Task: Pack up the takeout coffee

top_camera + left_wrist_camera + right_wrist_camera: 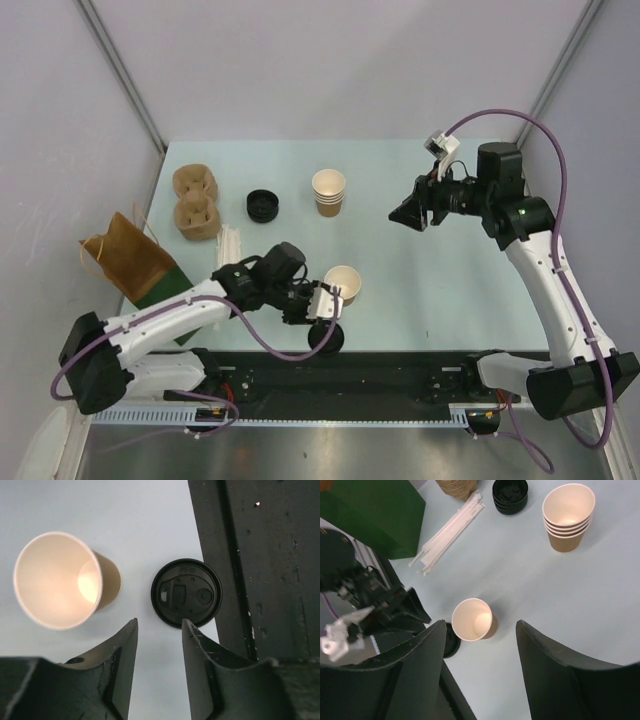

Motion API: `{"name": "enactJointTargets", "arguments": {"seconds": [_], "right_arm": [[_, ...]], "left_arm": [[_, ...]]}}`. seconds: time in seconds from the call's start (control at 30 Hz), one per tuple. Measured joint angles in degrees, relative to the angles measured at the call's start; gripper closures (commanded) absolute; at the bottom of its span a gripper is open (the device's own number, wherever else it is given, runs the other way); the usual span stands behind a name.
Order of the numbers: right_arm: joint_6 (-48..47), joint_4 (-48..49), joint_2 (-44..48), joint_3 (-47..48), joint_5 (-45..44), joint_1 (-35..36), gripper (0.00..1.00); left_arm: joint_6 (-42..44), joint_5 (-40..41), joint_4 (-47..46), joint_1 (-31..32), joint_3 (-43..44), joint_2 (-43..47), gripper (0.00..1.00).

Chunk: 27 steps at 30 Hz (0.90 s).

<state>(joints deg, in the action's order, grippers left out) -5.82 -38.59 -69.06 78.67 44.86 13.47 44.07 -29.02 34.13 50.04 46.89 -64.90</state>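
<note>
Left claw (159, 630): released, jaws apart with nothing between them, hanging low over the near edge of the counter (440, 290). It looks lined up to take the lid just past its fingertips.
Black lid (186, 593): lies flat at the counter's near edge, partly over the dark rail (400, 370). It is beside the cup, not on it.
Takeout cup (57, 580): upright and uncapped, cream inside showing, just beside the lid. By my reading the coffee is neither closed nor packed yet.
Green bag (130, 262): at the left edge, well apart from the cup. It is the likely place for the capped cup to go.
Straws (230, 245): a loose bundle next to the bag.
Spare lid (263, 204) and nested cups (328, 192): farther back, apart from the work.
Right claw (480, 627): released and empty, raised high over the far right. It is probably parked there to leave the left arm room.
</note>
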Motion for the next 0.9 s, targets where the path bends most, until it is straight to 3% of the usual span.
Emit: {"name": "enactJointTargets", "arguments": {"seconds": [0.27, 0.9], "right_arm": [[3.32, 1.22, 0.66, -0.28, 2.58, -0.96, 0.35], [6.49, 3.37, 1.05, -0.79, 6.25, -0.96, 0.33]], "left_arm": [[1.53, 6.1, -7.98, 9.7, -6.93, -4.7, 0.62], [1.55, 12.41, -15.67, 9.03, -5.95, -15.74, 0.71]]}}
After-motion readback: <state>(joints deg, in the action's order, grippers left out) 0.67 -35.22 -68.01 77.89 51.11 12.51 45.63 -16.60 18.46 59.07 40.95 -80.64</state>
